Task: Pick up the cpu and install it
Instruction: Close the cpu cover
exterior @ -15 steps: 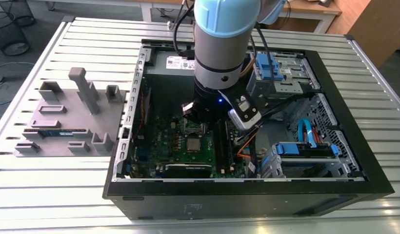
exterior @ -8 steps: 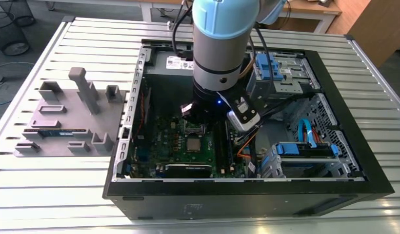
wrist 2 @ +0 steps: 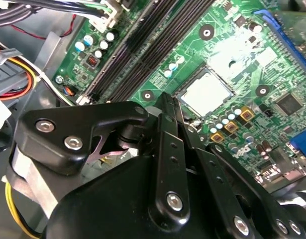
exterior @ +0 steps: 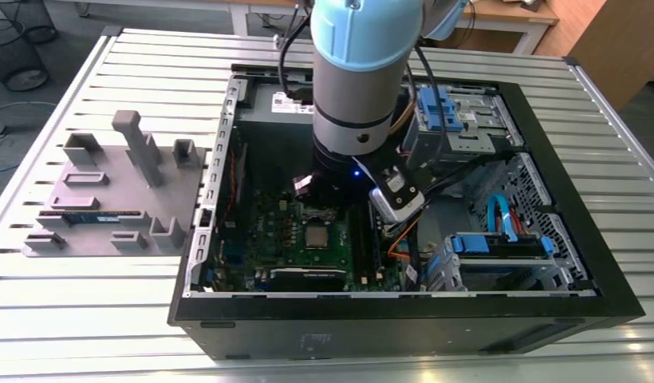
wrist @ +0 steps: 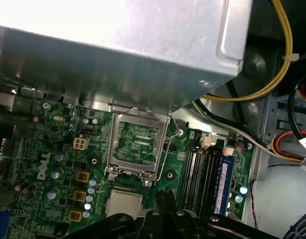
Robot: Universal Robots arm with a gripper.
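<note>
Reaching down into computer case (exterior: 540,295), arm (exterior: 359,72) holds pincer (wrist 2: 163,99) clenched near cpu (wrist 2: 206,93) lying on motherboard (exterior: 295,231).

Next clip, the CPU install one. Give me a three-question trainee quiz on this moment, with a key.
1. True or false: the gripper is carrying the cpu.
2. What lies on the grey fixture plate at the exterior view's left of the computer case? A) the cpu B) a blue-green memory stick C) a fan
3. In both wrist views, which part is the gripper nearest to?
Key: 1. False: the cpu sits in its socket on the motherboard, with the shut gripper close by it. 2. B. 3. The cpu.
</note>
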